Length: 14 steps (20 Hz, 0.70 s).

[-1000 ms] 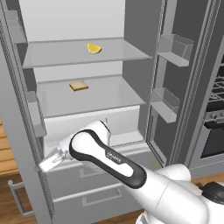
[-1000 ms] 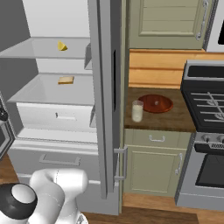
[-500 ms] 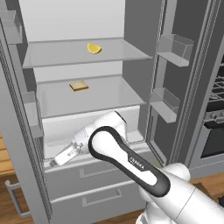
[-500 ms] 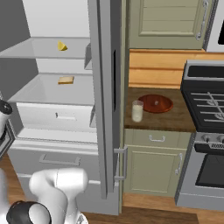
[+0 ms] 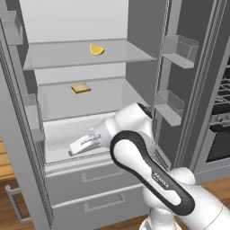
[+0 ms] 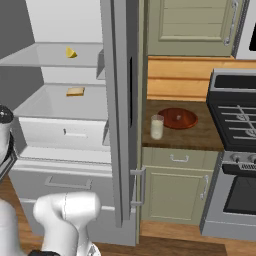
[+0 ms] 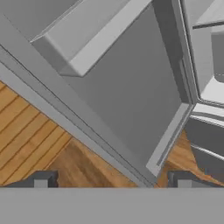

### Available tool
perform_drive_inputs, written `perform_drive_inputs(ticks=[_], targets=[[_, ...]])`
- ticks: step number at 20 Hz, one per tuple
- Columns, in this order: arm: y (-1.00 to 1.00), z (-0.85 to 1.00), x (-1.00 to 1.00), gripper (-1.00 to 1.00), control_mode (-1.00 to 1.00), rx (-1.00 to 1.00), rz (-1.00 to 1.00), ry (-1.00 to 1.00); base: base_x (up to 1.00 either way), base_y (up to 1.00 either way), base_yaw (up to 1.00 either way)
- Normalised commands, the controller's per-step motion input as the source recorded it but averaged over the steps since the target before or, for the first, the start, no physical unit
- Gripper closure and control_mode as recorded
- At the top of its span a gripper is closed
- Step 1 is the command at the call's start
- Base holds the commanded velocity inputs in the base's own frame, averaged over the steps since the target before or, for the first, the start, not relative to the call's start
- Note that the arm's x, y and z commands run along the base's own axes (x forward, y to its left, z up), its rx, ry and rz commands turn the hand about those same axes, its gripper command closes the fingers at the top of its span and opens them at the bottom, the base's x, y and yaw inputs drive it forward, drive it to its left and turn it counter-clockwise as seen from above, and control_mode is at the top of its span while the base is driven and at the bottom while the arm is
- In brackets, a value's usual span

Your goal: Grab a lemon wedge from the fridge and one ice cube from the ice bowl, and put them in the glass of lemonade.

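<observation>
While the fridge [image 5: 148,67] stands open, the gripper [image 5: 83,144] hangs empty with fingers wide below the upper shelf where the lemon wedge [image 5: 96,50] waits, ice bowl [image 6: 178,118] and glass of lemonade [image 6: 157,127] untouched beside the fridge

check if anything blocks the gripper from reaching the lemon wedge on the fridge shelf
Nothing visible does. The fridge stands open, the lemon wedge lies alone on the top shelf, and the open gripper sits lower, with the tan slice off its path.
</observation>
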Motion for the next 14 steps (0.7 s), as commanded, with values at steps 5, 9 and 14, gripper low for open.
perform_drive_inputs(ticks=[5, 9, 14], targets=[[-0.74, 0.44, 0.03, -1.00, -1.00, -0.17, -0.45, 0.11, 0.00, 0.00, 0.00], [-0.37, 0.40, -0.02, -1.00, -1.00, -0.28, -0.42, 0.03, 0.00, 0.00, 0.00], [-0.15, 0.44, 0.02, -1.00, -1.00, -0.37, -0.19, 0.00, 0.00, 0.00, 0.00]])
